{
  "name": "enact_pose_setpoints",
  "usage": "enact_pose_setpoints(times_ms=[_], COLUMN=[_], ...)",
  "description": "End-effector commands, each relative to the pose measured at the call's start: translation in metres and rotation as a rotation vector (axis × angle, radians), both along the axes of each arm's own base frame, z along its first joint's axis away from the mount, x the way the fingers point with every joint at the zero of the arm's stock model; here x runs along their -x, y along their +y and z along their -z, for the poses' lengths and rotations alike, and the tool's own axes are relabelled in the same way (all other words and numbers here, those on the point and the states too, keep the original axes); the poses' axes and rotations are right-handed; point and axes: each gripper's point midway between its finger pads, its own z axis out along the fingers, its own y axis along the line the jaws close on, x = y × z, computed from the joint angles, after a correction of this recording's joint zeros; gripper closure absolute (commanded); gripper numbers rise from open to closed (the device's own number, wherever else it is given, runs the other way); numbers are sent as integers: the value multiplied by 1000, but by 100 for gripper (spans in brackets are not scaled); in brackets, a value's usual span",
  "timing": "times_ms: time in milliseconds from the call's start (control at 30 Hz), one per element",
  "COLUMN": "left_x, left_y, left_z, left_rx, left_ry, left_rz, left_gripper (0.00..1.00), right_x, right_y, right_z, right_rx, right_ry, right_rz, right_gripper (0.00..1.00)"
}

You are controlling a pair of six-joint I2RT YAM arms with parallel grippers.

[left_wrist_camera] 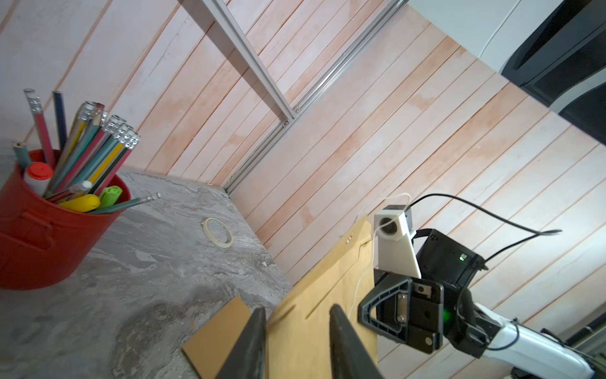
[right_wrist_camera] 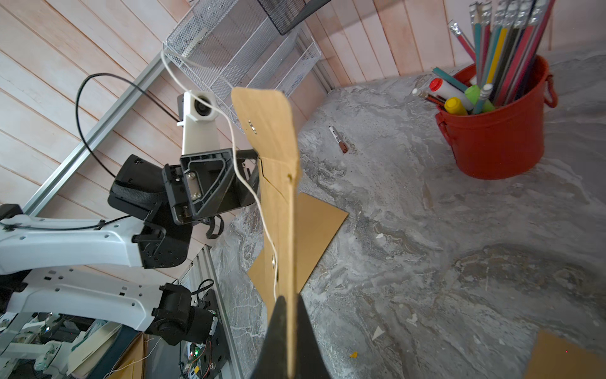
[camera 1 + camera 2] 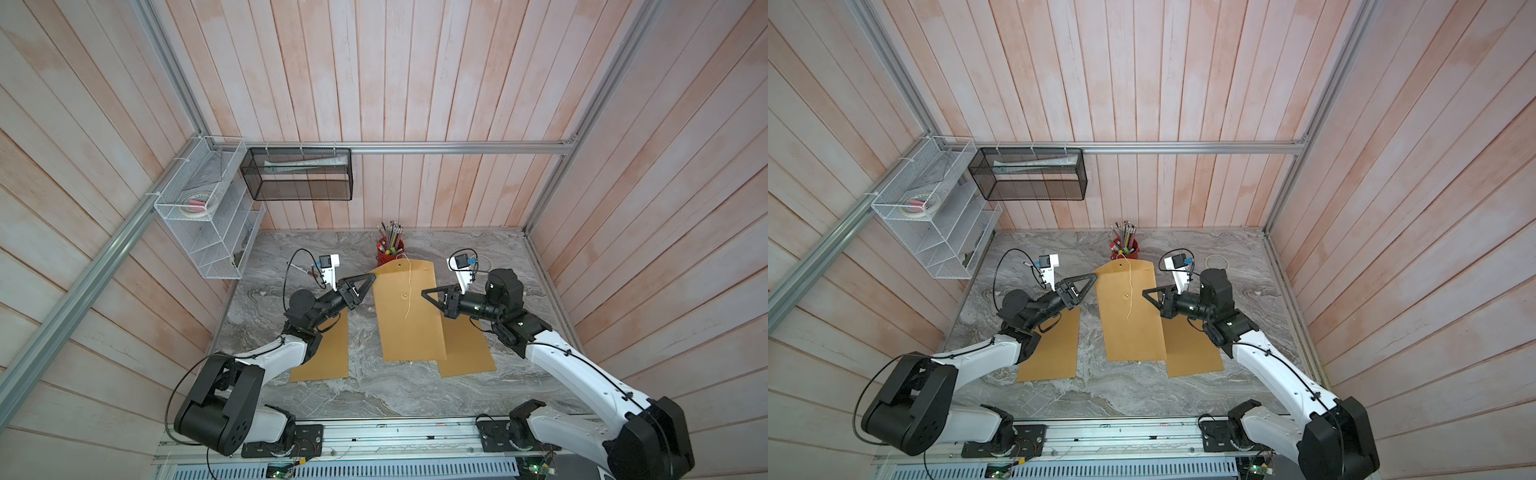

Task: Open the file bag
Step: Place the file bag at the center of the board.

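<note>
Two spare kraft envelopes (image 3: 322,353) lie flat at 7 and 5 o'clock on the marble surface (image 3: 374,395). Between them, at the centre, the file bag (image 3: 409,328) is raised off the stone, at least at its far end. The right pincer (image 2: 290,297) is pressed together on the bag's 3 o'clock edge, pinching the paper. The left pincer (image 1: 297,308) stands spread at the 10 o'clock corner, a finger on either side of the edge just below the flap (image 2: 265,115), gripping nothing.

The flap is up and the white string (image 3: 409,286) hangs loose down the front, so the closure looks undone and only parting the mouth appears left. Done well, the left pincer closes on a single layer near the mouth and draws away while the right holds firm. Catching both layers, or snagging the string, would likely hold the bag closed.

At 12 o'clock, just behind the flap, a red bucket (image 2: 498,144) holds pencils (image 2: 505,49), yellow and green markers (image 2: 454,106) and a red-capped white tube (image 2: 442,88). On the wall at 10 o'clock, a white wire rack (image 3: 199,216) carries a tape roll (image 3: 195,205). Beside it, a black mesh basket (image 3: 299,178) holds something pale, too unclear to name.
</note>
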Motion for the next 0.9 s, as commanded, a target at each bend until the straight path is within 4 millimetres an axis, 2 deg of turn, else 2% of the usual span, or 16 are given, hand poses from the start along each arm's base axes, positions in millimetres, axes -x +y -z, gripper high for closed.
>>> enact_pose_setpoints(times_ms=[0, 167, 433, 700, 867], left_x=[0, 6, 22, 27, 26], left_y=[14, 29, 46, 49, 48], left_z=[4, 11, 14, 22, 26], left_rx=[-60, -139, -181, -186, -184], left_ry=[-4, 7, 9, 33, 43], left_rz=[-75, -153, -225, -229, -224], left_gripper=[62, 59, 57, 56, 56], right_x=[-2, -6, -15, -18, -23], right_y=[-9, -8, -6, -3, -1], right_z=[7, 23, 65, 109, 127], right_rx=[16, 34, 15, 15, 38], right_ry=[23, 75, 226, 354, 397], right_rz=[34, 32, 70, 131, 158], right_gripper=[100, 100, 100, 100, 100])
